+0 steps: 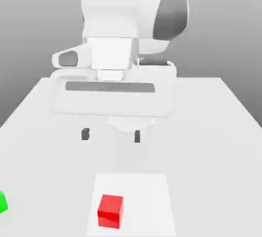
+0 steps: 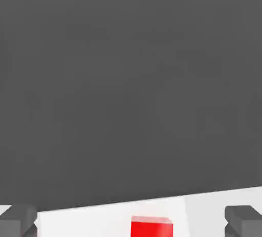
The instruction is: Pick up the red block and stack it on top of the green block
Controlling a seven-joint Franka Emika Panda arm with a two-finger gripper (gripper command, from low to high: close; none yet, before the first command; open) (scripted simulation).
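The red block [image 1: 110, 211] is a small cube lying on the white table [image 1: 215, 144] near its front edge, inside a brighter patch of the surface. My gripper [image 1: 111, 135] hangs open above the table, farther back than the red block, with nothing between its two dark fingertips [image 1: 85, 134]. In the hand view the red block [image 2: 151, 227] sits between the two spread fingertips [image 2: 18, 221] but well apart from them. A sliver of the green block [image 1: 2, 201] peeks in at the exterior view's left edge.
The white arm [image 1: 128, 21] towers over the back middle of the table. A grey backdrop lies beyond the table's far edge.
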